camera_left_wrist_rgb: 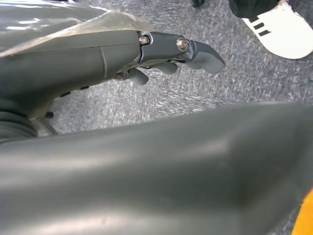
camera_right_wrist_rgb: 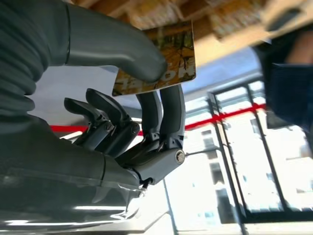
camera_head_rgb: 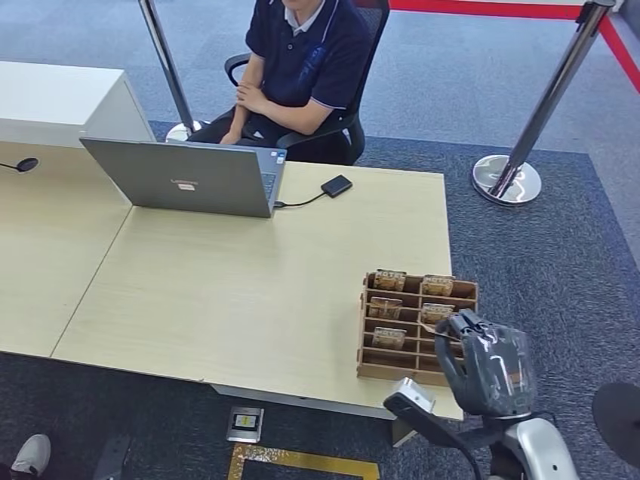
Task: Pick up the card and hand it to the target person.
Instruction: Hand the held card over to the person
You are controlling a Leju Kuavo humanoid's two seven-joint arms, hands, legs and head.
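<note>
Yellow-brown patterned card (camera_right_wrist_rgb: pixel 173 54), silver laptop (camera_head_rgb: pixel 189 180), navy-shirted person (camera_head_rgb: pixel 306 60).

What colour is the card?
Mostly yellow-orange with dark patterning, best seen in the right wrist view: the card.

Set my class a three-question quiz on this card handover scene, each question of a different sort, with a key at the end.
1. True or false: the right hand pinches a card between thumb and fingers.
2. Multiple choice: the wooden card rack stands on the table at
A. the corner nearest the right hand
B. beside the laptop
C. in front of the seated person
3. Fill in: the left hand hangs over the grey ____ and holds nothing.

Key: 1 true; 2 A; 3 carpet.
</note>
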